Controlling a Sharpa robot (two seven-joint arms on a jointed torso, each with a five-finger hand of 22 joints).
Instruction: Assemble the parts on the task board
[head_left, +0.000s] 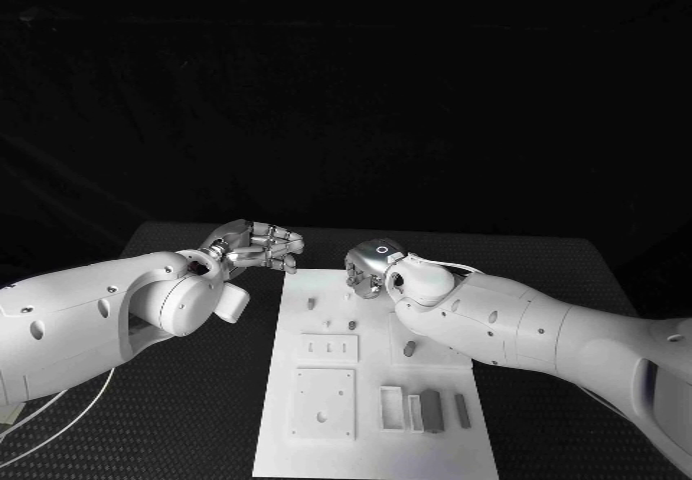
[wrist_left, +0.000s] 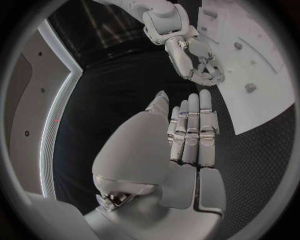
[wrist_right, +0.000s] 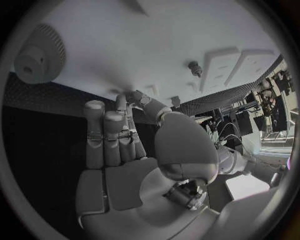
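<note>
No text, label, brand, number or sign can be read on any surface shown.

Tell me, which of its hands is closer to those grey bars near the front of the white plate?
Right. The right hand hovers over the task board's far end; the left hand sits off its far left corner, slightly farther from the grey bars.
</note>
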